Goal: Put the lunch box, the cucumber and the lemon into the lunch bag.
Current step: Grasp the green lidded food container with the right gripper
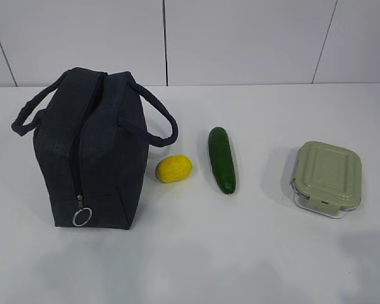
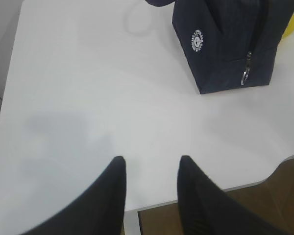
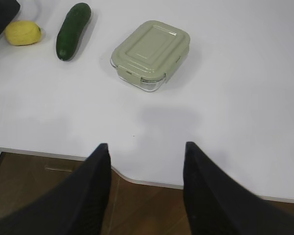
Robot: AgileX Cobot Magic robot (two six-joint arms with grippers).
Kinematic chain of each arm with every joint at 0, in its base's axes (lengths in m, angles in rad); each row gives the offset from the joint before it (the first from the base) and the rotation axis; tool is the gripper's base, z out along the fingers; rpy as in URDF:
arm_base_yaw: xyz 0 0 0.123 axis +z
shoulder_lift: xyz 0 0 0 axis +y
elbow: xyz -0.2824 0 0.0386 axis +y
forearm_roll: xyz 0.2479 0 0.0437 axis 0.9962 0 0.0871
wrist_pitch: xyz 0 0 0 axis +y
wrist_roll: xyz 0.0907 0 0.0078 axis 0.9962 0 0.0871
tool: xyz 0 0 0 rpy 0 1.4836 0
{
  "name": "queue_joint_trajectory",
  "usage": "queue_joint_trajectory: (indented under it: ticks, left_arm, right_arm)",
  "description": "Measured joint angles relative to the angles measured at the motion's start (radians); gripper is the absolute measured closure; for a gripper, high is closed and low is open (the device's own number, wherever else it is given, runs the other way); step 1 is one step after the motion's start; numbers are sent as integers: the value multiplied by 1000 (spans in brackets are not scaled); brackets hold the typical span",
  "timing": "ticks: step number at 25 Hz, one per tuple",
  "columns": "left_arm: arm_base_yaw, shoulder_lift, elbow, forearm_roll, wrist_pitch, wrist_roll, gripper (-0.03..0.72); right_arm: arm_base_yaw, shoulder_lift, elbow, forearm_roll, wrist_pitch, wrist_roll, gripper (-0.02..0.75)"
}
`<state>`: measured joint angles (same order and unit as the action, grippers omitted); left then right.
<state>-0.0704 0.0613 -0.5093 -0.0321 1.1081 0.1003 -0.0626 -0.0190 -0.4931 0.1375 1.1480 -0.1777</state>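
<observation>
Two smooth fruits: oval lemon (image 1: 173,169), long cucumber (image 1: 222,159); boxy fabric bag (image 1: 88,152).

Lab-like test setup, bare white table (image 1: 253,253), plain white panelled wall (image 1: 240,38)

Both arms end in tapered, ribbed black jaws

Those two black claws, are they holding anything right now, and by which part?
Nothing is held. The left gripper and the right gripper both stand open over the table's near edge, with only bare table between their fingers. The lunch box lies untouched.
</observation>
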Motion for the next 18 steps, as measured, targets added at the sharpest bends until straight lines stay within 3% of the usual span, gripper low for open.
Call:
queue_joint_trajectory:
  ticks: [9,18]
  left_arm:
    - [0,0,0,57,0,0,450]
    - [0,0,0,57,0,0,450]
  right_arm:
    - [0,0,2,39,-1,11,375]
    - [0,148,-4,103,-40,293,375]
